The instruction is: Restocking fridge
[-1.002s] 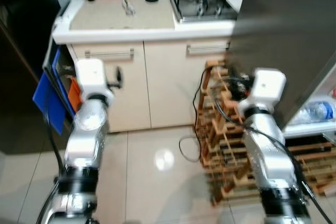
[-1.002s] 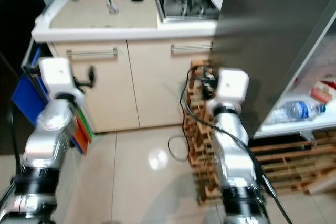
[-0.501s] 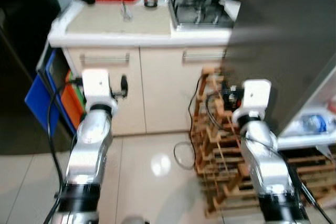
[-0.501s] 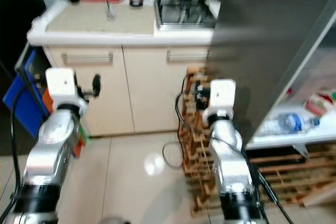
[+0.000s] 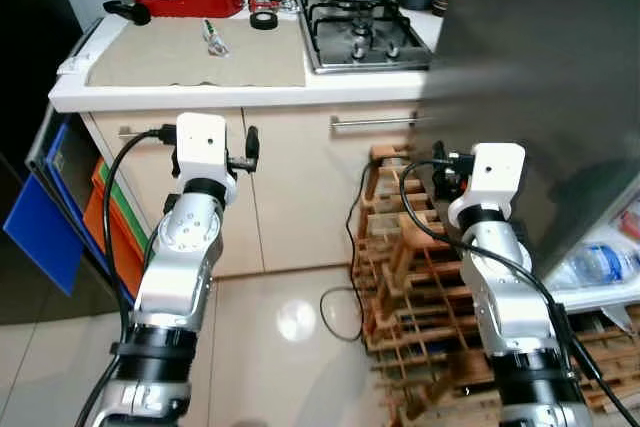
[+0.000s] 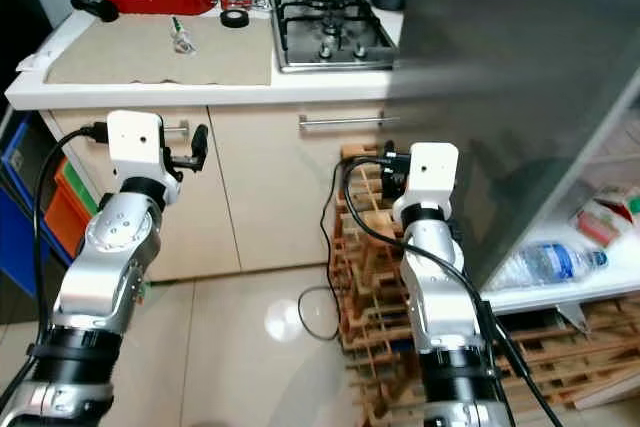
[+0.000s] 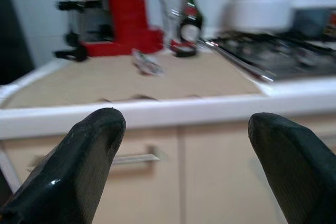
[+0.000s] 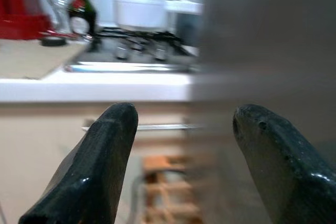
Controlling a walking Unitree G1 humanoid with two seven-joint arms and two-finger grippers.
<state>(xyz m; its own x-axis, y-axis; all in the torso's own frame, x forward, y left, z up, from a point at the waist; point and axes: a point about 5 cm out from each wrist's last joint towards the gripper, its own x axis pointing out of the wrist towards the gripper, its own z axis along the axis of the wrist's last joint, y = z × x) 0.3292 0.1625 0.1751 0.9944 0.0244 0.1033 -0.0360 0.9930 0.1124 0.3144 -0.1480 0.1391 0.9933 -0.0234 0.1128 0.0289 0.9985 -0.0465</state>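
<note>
While both my arms are raised before the cream cabinets, my left gripper (image 7: 184, 166) and my right gripper (image 8: 184, 161) are spread wide, holding nothing. The clear plastic water bottle (image 6: 548, 261) lies on the white fridge shelf (image 6: 560, 290), behind the grey fridge door (image 6: 510, 97).

Two silver arms w/ white boxy wrist blocks.
Left arm (image 5: 180, 267) & right arm (image 5: 505, 287): shiny metal segments, black cuffs, black cables looping; fat glossy black fingers (image 7: 79, 166).
</note>
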